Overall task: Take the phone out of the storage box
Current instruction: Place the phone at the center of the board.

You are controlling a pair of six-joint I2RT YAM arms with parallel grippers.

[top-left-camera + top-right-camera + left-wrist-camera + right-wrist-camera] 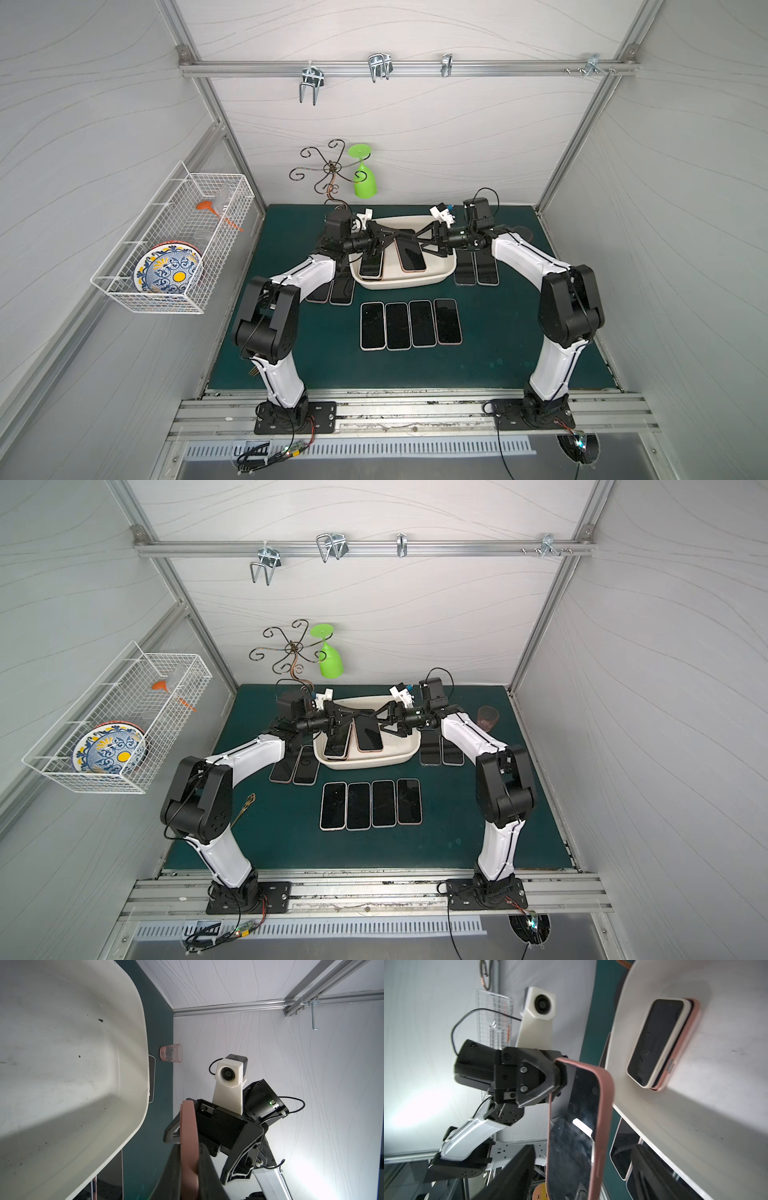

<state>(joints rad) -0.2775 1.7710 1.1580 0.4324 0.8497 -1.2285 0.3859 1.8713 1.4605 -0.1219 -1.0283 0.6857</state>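
Both elbows raised and out to the sides; the left arm (309, 270) and right arm (525, 257) reach forward and inward. Wrists roughly level, grippers pointing at each other, tips almost meeting. The left gripper (558, 1078) is clamped on one end of a pink-cased phone (577, 1126). The right gripper (581, 1147) is spread wide, its fingers (512, 1172) either side of the phone's other end, with gaps visible.

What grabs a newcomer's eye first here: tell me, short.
A pink-cased phone hangs in mid-air over the storage box, pinched at one end by the left gripper. Nearer the robot, four dark phones lie in a neat row on the green mat.
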